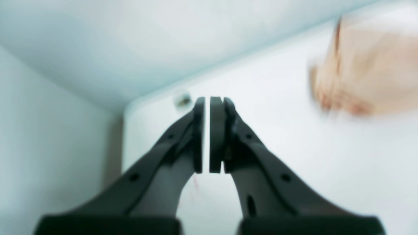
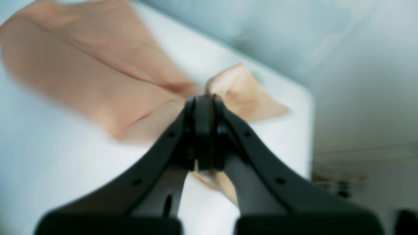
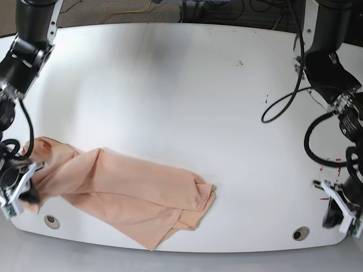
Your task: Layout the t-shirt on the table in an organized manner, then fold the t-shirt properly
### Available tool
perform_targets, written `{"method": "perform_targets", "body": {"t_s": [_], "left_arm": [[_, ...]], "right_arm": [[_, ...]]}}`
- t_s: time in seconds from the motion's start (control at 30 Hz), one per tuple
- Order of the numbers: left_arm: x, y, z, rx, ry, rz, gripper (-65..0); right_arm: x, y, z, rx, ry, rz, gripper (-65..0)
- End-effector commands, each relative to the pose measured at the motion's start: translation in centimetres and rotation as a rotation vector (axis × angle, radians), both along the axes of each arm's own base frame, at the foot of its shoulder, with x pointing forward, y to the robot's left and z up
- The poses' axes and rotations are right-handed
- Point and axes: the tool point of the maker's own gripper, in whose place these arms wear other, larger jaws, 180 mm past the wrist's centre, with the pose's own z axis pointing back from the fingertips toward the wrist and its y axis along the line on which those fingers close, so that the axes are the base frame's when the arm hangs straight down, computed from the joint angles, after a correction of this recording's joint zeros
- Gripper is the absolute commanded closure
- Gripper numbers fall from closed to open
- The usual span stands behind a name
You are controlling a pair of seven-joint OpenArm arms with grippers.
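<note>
The peach t-shirt (image 3: 130,192) lies crumpled in a long diagonal band on the white table (image 3: 170,85), near its front-left edge. My right gripper (image 3: 28,197) is at the shirt's left end, shut on a pinch of the fabric. In the right wrist view that gripper (image 2: 204,96) is shut, with the t-shirt (image 2: 91,71) bunched around and beneath its tips. My left gripper (image 3: 332,218) hovers at the table's front-right corner, far from the shirt. In the left wrist view that gripper (image 1: 207,98) is shut with nothing in it, and the t-shirt (image 1: 369,71) is a blur at the upper right.
Grommet holes sit at the front left (image 3: 51,220) and front right (image 3: 300,233), the latter close to my left gripper. Red marks (image 3: 329,164) show near the right edge. Black cables (image 3: 283,107) hang from the right-hand arm, and the table's front edge lies just below both grippers.
</note>
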Motion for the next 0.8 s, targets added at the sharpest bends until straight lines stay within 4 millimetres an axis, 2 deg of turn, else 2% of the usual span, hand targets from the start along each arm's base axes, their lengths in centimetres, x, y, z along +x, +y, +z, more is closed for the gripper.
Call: {"method": "perform_targets", "body": {"t_s": [0.0, 0.17, 0.3, 0.43, 0.57, 0.77], "left_arm": [[-1.2, 0.5, -0.5, -0.011, -0.015, 0.007, 0.0], [-3.4, 1.4, -5.0, -0.041, 0.089, 0.029, 0.0], [-5.0, 1.3, -8.2, -0.052, 0.172, 0.032, 0.0], [-6.1, 1.1, -10.2, -0.058, 0.224, 0.03, 0.0], [-6.5, -0.3, -11.6, -0.098, 0.249, 0.018, 0.0], [-6.3, -1.8, -12.1, -0.146, 0.249, 0.003, 0.0]], "right_arm": [[-1.4, 0.3, -0.8, -0.005, -0.008, -0.009, 0.0], [-4.3, 2.4, -5.7, 0.063, 0.08, -0.008, 0.0], [-6.6, 3.8, -8.8, 0.104, 0.144, -0.009, 0.0], [-8.2, 5.6, -10.4, 0.139, 0.171, 0.007, 0.0], [-9.2, 6.9, -11.2, 0.161, 0.182, 0.019, 0.0], [-10.4, 7.8, -12.3, 0.182, 0.212, 0.024, 0.0]]}}
